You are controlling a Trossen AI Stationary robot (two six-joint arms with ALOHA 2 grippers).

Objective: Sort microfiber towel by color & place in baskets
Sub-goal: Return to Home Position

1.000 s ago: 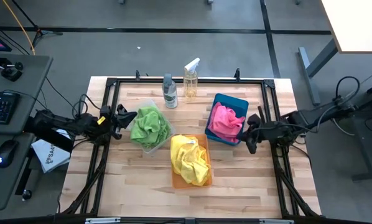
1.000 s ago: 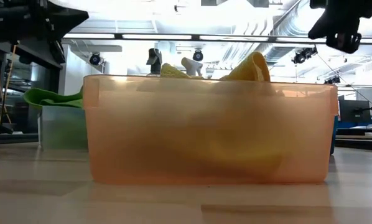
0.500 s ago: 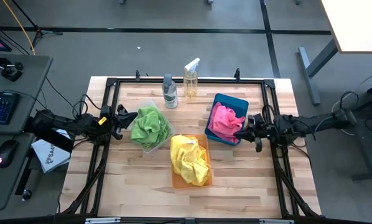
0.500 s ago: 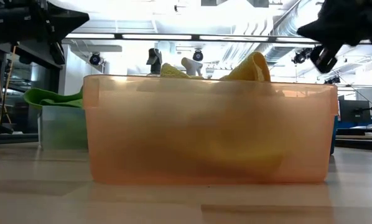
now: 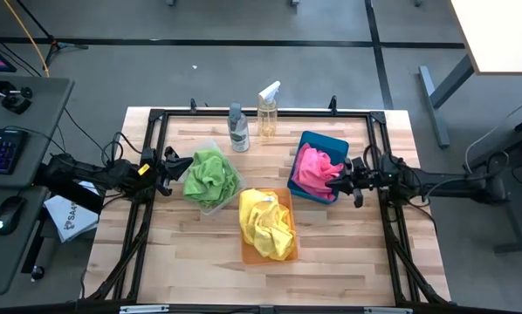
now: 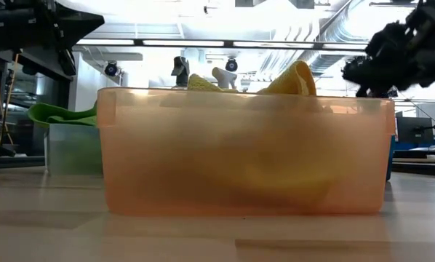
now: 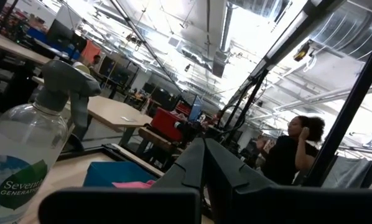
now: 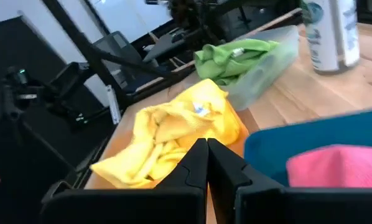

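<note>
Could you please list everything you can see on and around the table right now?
Green towels: heap, count unclear, lime green, in the clear bin, left.
Yellow towels: heap, count unclear, yellow, in the orange bin, middle.
Pink towels: heap, count unclear, pink, in the teal bin, right.
Spray bottle: one, clear with grey trigger, behind the bins.
Spray bottle: one, yellowish with white trigger, beside the clear bottle.
Person: one, dark top, in the room beyond.
Left hand: one, dark, shut, empty, by the clear bin.
Right hand: one, dark, shut, empty, by the teal bin.
</note>
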